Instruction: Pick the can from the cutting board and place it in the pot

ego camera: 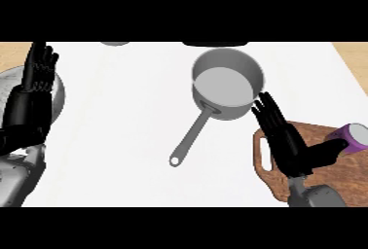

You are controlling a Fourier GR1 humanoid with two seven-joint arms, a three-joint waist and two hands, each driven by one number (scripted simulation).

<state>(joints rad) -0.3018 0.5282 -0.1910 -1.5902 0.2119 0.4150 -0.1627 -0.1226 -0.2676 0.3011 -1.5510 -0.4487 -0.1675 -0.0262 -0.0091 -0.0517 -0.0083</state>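
Right hand (284, 138) hovers over the near-left part of the cutting board (327, 163), fingers straight and spread, thumb reaching toward the can (354, 138) without closing on it. Can stands upright on the board, just right of the thumb, at the view's right edge. Pot (226, 82) stands on the white desk (122, 126), ahead and left of the fingertips, handle pointing back. Left hand (34, 80) rests open, fingers up, at the left edge.
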